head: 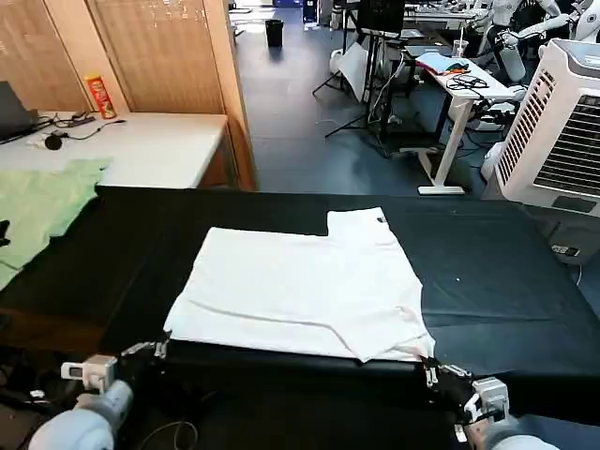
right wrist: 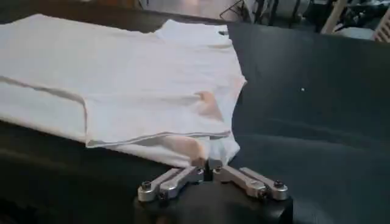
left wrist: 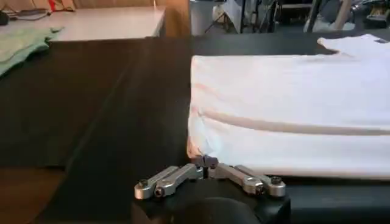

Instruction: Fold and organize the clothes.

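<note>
Where near hem corners vanish, left claw (head: 161,349) and right claw (head: 428,367) seemingly pinching white T-shirt (head: 300,286).

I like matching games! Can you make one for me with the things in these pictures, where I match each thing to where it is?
Things:
1. white cotton T-shirt
2. pale green garment
3. red snack can
4. white slatted cooling fan

Places:
A. standing on the white table at the back left
B. lying flat on the black table, in the middle
C. on the floor to the right of the black table
D. spread at the left edge, beside the black table

Pairs: 1-B, 2-D, 3-A, 4-C
</note>
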Robot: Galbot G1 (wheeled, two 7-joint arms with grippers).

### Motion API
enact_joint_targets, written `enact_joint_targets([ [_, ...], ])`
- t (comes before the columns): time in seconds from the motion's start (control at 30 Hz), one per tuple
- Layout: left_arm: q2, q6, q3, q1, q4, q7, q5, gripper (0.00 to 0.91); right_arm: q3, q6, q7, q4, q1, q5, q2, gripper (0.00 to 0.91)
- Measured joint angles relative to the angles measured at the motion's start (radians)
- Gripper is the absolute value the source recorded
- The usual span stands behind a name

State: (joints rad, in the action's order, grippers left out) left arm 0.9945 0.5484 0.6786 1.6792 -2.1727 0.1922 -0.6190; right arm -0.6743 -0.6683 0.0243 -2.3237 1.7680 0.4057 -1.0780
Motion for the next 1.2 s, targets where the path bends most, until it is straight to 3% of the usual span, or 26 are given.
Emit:
enact_joint_targets([
  [0.27,-0.001,0.044,0.042,0.057,-0.065,0.024,-0.020,0.878,-0.058,0.030,0.018,-0.064,-0.023,0.112,0.013,0.878],
  [0.43,-0.005,0.025,0.085,0.033,-0.089,0.003,-0.077,0.878,-0.056,0.069,0.043,-0.020,-0.134,0.137,0.042,0.878],
  [0.73,-0.074,0.040,0.049,-0.264,0.025,0.012,-0.181,0.878,0.165,0.145,0.189,0.282,-0.556,0.149,0.075,0.878],
  [1.2,-0.031,0.049,-0.300,-0.839,0.503,-0.001,-0.172,0.878,0.497,0.122,0.210,0.829,-1.089,0.215,-0.035,0.878],
])
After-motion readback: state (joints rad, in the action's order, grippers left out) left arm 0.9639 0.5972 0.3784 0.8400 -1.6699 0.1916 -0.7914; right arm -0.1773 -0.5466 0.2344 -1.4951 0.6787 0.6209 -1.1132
